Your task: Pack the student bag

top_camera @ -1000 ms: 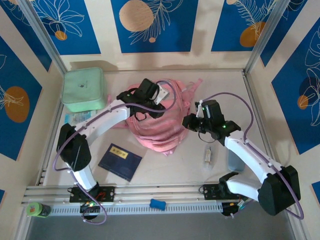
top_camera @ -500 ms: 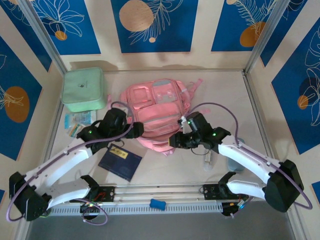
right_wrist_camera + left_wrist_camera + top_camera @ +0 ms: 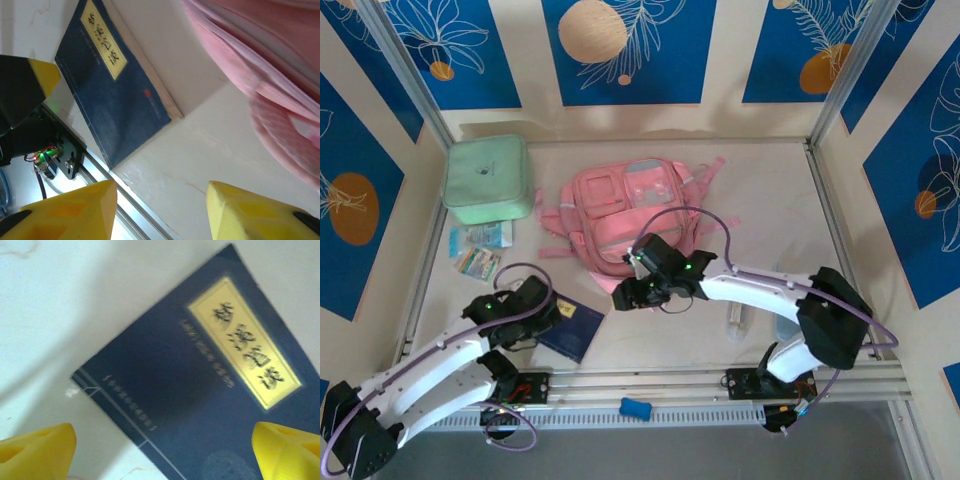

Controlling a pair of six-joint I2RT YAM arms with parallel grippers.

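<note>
Jaws of the left gripper [image 3: 161,452] stand wide apart, their yellow pads [image 3: 37,450] in the two lower corners of the wrist view, with nothing clamped between them. Under them lies a dark blue booklet [image 3: 200,405] with a gold title label, flat on the pale table [image 3: 760,210]. Whether the pads touch it I cannot tell. From above, this gripper sits over the booklet's left end, near the front rail.

The right gripper [image 3: 160,210] is also parted, about halfway, and empty. It hangs over bare table between the booklet's right corner and the near edge of the student bag [image 3: 630,215]. The pink backpack lies flat in the middle of the table, front pockets up and straps splayed to each side.

A mint green zip case [image 3: 487,178] sits in the far left corner, apart from the bag, with some small printed packets [image 3: 480,252] just in front of it.
</note>
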